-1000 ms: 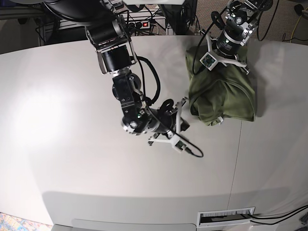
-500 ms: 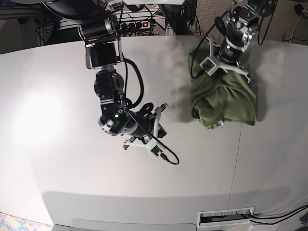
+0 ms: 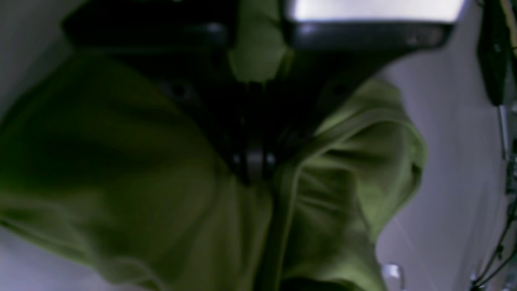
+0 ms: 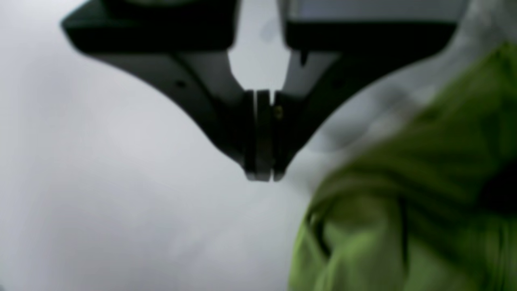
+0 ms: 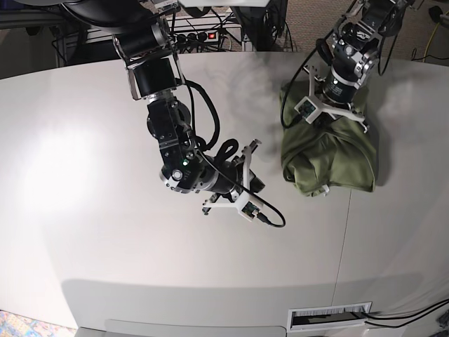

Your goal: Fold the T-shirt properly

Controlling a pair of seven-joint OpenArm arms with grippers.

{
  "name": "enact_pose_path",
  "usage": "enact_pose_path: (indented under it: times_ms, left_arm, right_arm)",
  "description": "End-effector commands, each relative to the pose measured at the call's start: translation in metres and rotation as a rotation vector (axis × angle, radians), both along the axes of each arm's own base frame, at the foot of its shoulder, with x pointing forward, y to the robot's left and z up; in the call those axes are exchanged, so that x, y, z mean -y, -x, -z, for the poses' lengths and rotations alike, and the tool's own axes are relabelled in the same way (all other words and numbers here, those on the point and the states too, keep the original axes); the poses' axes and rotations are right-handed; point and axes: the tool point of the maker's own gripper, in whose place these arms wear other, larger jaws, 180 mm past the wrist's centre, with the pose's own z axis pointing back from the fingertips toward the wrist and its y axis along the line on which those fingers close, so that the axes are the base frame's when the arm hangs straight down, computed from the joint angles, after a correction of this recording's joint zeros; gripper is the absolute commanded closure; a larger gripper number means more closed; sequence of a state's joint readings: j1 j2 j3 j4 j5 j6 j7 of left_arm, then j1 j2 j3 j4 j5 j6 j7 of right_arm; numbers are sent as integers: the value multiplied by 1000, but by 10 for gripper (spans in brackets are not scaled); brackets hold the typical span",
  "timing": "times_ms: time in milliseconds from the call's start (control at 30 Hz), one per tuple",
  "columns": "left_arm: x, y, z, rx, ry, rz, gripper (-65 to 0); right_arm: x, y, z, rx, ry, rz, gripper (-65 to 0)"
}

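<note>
The sage-green T-shirt [image 5: 330,151] lies bunched and partly folded on the right of the white table [image 5: 105,175]. My left gripper [image 5: 335,119] stands over the shirt's far edge. In the left wrist view its fingertips [image 3: 252,163] are shut and sunk into the T-shirt [image 3: 343,173], with creases running out from them. My right gripper [image 5: 258,184] hovers over bare table just left of the shirt. The right wrist view shows this gripper [image 4: 260,173] shut with nothing in it and the T-shirt [image 4: 404,226] at lower right. A small white tag [image 5: 324,190] pokes out at the near hem.
A table seam [image 5: 344,232] runs toward the front edge below the shirt. A vent slot [image 5: 330,316] sits at the front right. A power strip and cables [image 5: 203,31] lie behind the table's far edge.
The right arm swung left, then came back toward the shirt. The left gripper moved nearer and slightly right, and the shirt's far edge shifted with it.
</note>
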State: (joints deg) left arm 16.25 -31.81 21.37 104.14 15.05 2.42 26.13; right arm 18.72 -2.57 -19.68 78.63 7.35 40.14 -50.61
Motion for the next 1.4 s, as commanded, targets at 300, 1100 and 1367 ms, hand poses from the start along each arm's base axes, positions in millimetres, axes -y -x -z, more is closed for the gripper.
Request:
enact_pose_path:
  times_ms: [300,1100,1367]
  left_arm:
    - [-31,-48,6,67,-66,-24,0]
    - [-32,-115,-80,230,-37,-127,0]
    - [-1,-67,-91,183,91,-107,0]
  right_arm:
    - [54,-31,-15,-14,-24,191,0]
    - [113,-24,-30,-48,41,252,0]
    - [147,4,-10,-105,91,259,0]
